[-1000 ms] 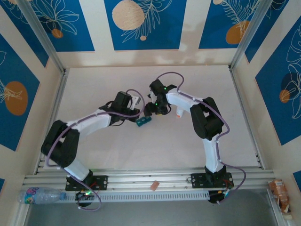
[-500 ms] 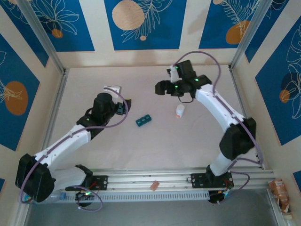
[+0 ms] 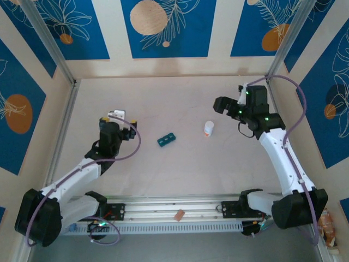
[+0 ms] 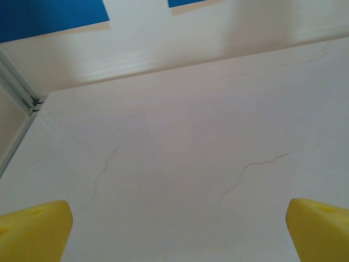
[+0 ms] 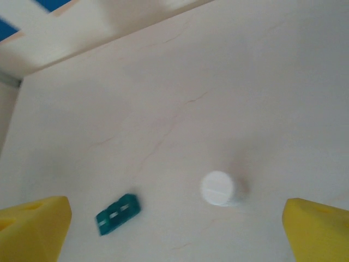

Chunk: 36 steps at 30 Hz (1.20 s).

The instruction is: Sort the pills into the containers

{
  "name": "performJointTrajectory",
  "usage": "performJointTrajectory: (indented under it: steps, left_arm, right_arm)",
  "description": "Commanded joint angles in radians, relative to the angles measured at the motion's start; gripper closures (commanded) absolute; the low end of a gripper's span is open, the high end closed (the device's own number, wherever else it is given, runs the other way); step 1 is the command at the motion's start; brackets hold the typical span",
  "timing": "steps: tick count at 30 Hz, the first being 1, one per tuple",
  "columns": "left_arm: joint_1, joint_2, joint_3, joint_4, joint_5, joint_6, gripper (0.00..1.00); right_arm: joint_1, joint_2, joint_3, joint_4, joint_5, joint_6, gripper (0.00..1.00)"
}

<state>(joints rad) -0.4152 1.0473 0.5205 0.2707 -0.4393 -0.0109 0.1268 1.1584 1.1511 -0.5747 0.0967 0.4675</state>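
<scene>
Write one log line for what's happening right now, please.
left gripper: open, empty | right gripper: open, empty | pill box: lying free | bottle: upright, right of box

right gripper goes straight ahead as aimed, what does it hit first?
Likely the white bottle, sitting between the open fingers of the right gripper, a little off centre. Depth is unclear: it might touch bare table first.

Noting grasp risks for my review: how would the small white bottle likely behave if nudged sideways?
The white bottle stands upright on a small base, so a push near its cap would probably tip it. Being round, it would likely roll on the smooth table. It looks like rigid plastic, probably light.
</scene>
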Motion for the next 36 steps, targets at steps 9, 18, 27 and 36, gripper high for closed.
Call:
performJointTrajectory:
  steps: [9,18,27,36]
  left_arm:
    - [0.110,0.018,-0.073,0.194,0.031,0.102,0.00]
    - [0.153,0.192,-0.138,0.382,0.073,0.132,0.00]
    - [0.240,0.389,-0.206,0.679,0.220,0.129,0.00]
    - [0.337,0.496,-0.191,0.713,0.537,0.125,0.00]
  right_arm:
    - [-0.071,-0.117,-0.343,0.390,0.248,-0.019,0.01]
    - [-0.085,-0.078,-0.444,0.523,0.373,-0.188,0.01]
    - [-0.104,-0.007,-0.559,0.696,0.414,-0.217,0.01]
    - [-0.102,0.070,-0.699,1.022,0.306,-0.278,0.01]
